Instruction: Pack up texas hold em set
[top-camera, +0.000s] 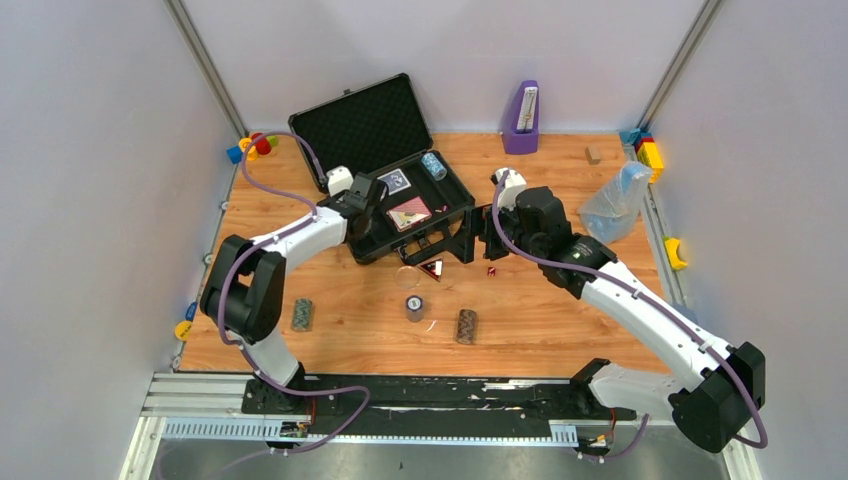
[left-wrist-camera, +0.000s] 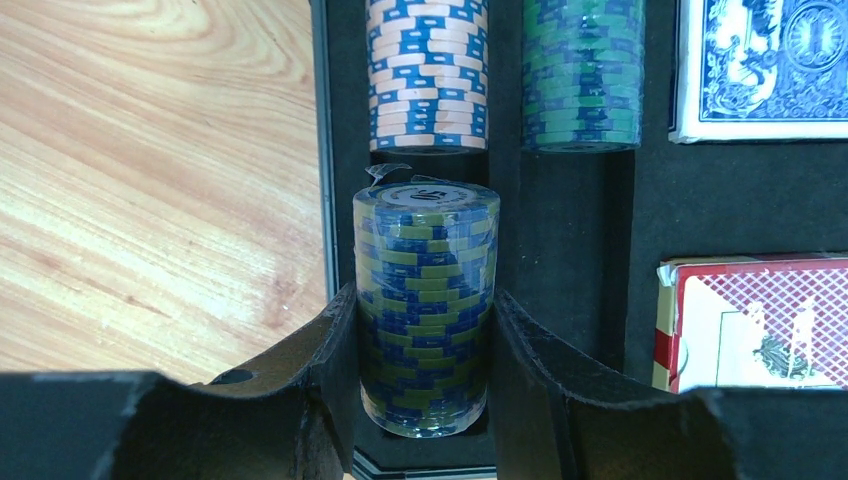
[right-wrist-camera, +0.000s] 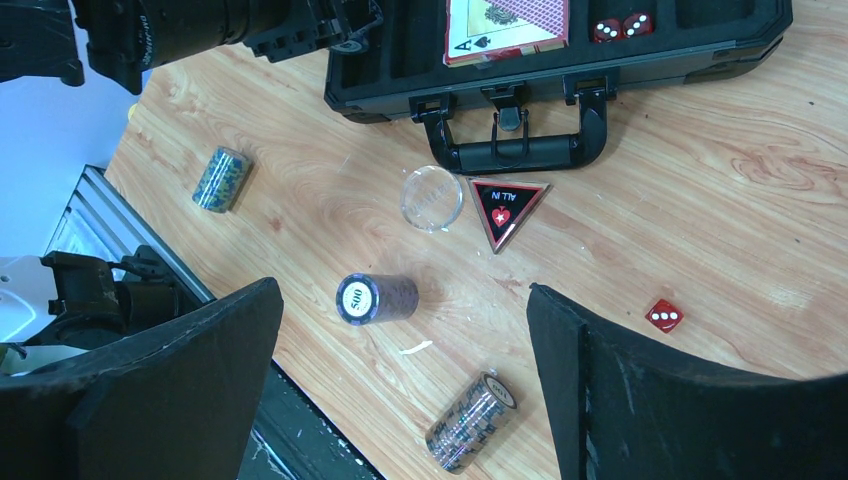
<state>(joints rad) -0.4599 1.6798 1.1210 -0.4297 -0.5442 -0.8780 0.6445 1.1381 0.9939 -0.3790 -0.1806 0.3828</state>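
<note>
The open black case (top-camera: 362, 125) is lying at the table's far middle. The left gripper (left-wrist-camera: 425, 352) is clenching a green-and-blue chip stack (left-wrist-camera: 425, 270), its long axis running along the case's left groove, possibly already seated. The right gripper (right-wrist-camera: 405, 375) is hanging spread by the case's handle, with the 500 chip stack (right-wrist-camera: 378, 298) standing nearer and leftward, and the red die (right-wrist-camera: 664, 316) sitting closer.
</note>
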